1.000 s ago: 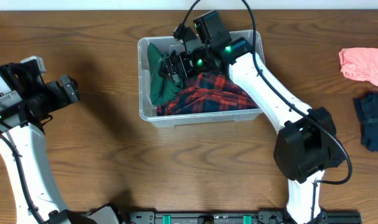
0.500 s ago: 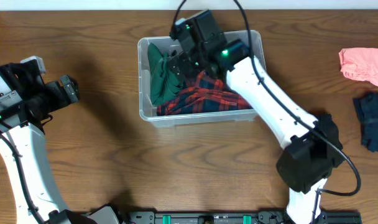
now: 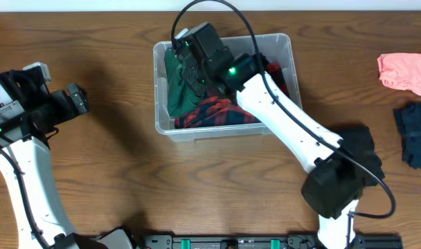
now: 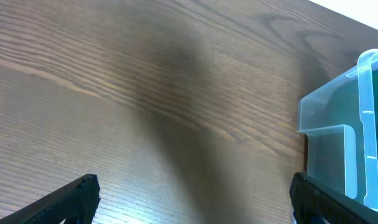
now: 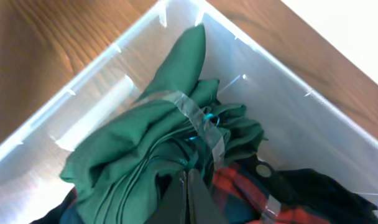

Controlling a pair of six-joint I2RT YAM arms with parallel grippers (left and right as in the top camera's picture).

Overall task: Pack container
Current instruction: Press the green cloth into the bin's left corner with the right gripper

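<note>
The container (image 3: pixel 217 130), a clear plastic tub, stands at the back middle of the table. It holds a green cloth (image 3: pixel 174 86) on its left side and a red plaid cloth (image 3: pixel 214 112) beside it. My right gripper (image 5: pixel 187 177) is inside the tub, its fingers pressed together with nothing between them, tips above the folds of the green cloth (image 5: pixel 145 143). In the overhead view the right wrist (image 3: pixel 203 52) covers those fingers. My left gripper (image 4: pixel 192 186) is open over bare wood, left of the container's corner (image 4: pixel 338 149).
A pink cloth (image 3: pixel 404 72) and a dark blue cloth (image 3: pixel 415 135) lie at the table's right edge. The right arm stretches from the front right across the tub's front wall.
The right gripper has shut almost in place, above the green cloth. The left arm has not moved.
</note>
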